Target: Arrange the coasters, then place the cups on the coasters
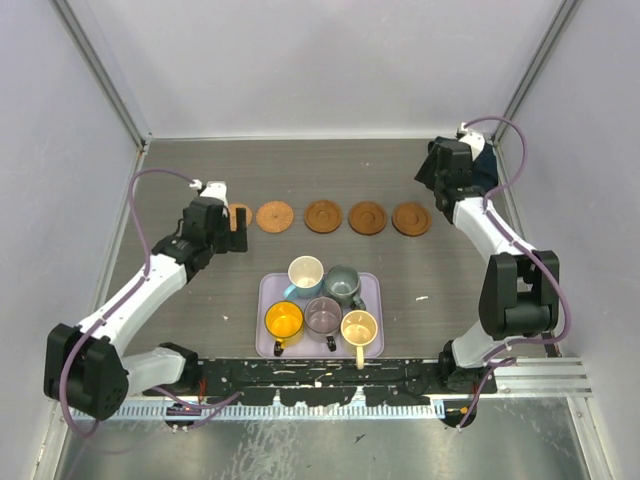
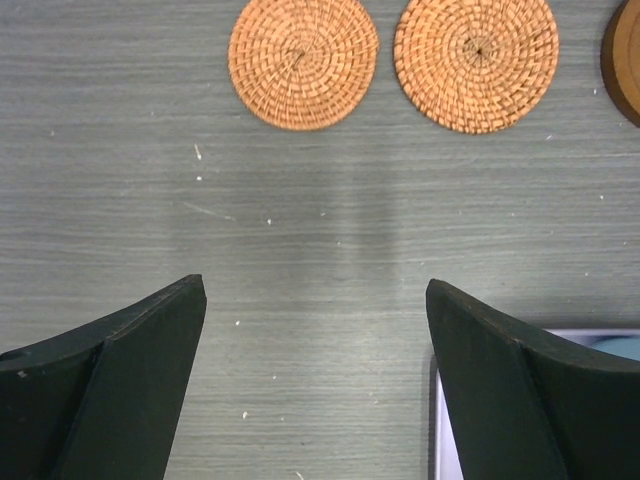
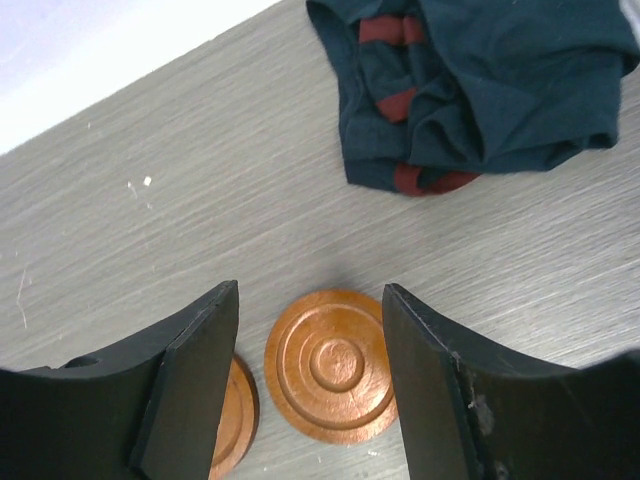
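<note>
In front and right of the spread, empty left end effector is found the lilac rectangular tray of small handled cups, farther from the parted right end effector.

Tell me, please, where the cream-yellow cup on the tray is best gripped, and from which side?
Probably the rim, from above: the cream-yellow cup stands upright, mouth open, at the near right corner of the lilac tray. Pinch its right wall, one finger inside, one outside; the purplish cup crowds its left and its own handle points at the near edge.
</note>
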`<action>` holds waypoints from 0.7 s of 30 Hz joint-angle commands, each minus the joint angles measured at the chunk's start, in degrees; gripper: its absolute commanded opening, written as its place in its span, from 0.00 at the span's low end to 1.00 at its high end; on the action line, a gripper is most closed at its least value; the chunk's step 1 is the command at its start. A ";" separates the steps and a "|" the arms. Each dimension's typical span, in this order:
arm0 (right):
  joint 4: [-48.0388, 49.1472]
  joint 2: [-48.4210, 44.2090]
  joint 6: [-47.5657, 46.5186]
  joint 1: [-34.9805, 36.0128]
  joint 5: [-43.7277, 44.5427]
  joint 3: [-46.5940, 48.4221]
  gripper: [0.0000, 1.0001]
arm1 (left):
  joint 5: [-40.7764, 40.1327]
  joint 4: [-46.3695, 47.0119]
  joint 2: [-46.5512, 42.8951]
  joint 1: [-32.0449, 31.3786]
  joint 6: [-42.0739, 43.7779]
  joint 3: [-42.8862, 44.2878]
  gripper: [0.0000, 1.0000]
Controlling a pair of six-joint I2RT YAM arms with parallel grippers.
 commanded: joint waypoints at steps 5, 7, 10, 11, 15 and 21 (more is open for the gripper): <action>3.95 -7.27 -0.37 0.13 -3.73 -6.88 0.64 | -5.50 3.33 -7.78 0.32 -1.91 -3.76 0.98; 3.09 -7.16 -0.90 0.14 -2.57 -6.53 0.63 | -6.47 3.73 -8.13 0.36 -2.31 -4.22 0.99; 1.63 -7.11 -0.92 0.40 -2.82 -6.83 0.59 | -6.39 4.25 -7.35 0.35 -2.94 -4.35 0.99; 1.23 -7.25 -0.96 0.78 -2.84 -7.24 0.57 | -6.18 4.22 -6.95 0.34 -3.20 -4.33 0.99; -2.01 -7.73 -2.28 6.23 1.36 -9.10 0.47 | -5.00 4.33 -5.53 0.35 -4.35 -5.27 0.98; -7.16 -8.69 -0.83 14.58 5.51 -12.29 0.29 | -2.85 4.62 -7.81 0.32 -6.00 -7.46 0.98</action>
